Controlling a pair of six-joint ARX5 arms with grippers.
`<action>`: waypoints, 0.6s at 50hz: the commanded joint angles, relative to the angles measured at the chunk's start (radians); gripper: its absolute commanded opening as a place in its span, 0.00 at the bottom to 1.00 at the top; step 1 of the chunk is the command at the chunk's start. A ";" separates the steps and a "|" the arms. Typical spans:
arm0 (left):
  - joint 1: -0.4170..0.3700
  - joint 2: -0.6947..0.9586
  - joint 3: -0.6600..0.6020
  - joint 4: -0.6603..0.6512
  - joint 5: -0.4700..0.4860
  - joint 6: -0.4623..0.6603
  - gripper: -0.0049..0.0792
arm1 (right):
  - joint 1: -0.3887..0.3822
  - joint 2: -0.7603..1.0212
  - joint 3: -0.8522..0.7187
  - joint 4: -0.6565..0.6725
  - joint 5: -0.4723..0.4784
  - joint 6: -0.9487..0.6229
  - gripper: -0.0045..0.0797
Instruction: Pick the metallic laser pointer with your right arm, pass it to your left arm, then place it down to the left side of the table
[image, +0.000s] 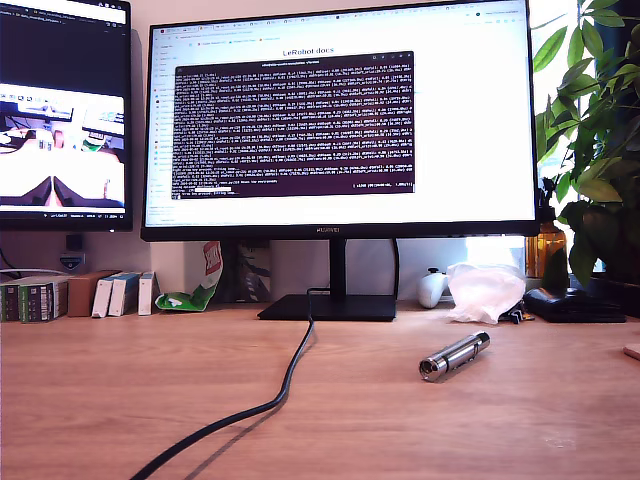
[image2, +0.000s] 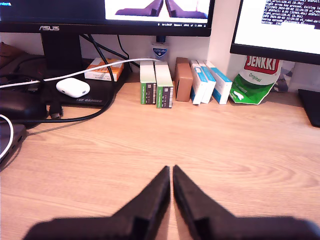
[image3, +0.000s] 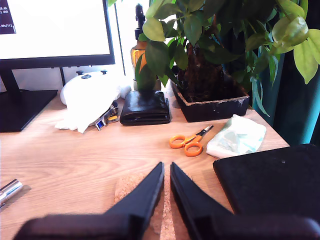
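Note:
The metallic laser pointer (image: 455, 355) lies on the table (image: 150, 400) toward the exterior view's right, a short shiny silver cylinder with its lens end toward the camera. One end of the laser pointer (image3: 7, 192) shows at the edge of the second wrist view, well to the side of my second gripper (image3: 166, 165). That gripper is shut and empty above a cork coaster (image3: 127, 187). My first gripper (image2: 171, 170) is shut and empty over bare wood. No arm shows in the exterior view.
A thick black cable (image: 250, 410) runs from the monitor stand (image: 330, 305) toward the front edge. Small boxes (image2: 157, 82) and an earbuds case (image2: 72, 87) line the back. Orange scissors (image3: 187, 142), a black wallet (image3: 145, 107), a black pad (image3: 270, 180) and a potted plant (image3: 210, 75) sit near my second gripper.

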 joint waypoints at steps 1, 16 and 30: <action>0.004 -0.008 -0.031 -0.016 0.000 -0.004 0.03 | -0.002 -0.007 -0.024 0.009 -0.001 0.001 0.05; 0.004 -0.008 -0.031 -0.016 0.000 -0.004 0.03 | -0.002 -0.007 -0.024 0.009 -0.001 0.001 0.05; 0.004 -0.008 -0.031 -0.014 0.000 -0.005 0.03 | -0.002 -0.007 -0.024 0.010 -0.003 0.008 0.05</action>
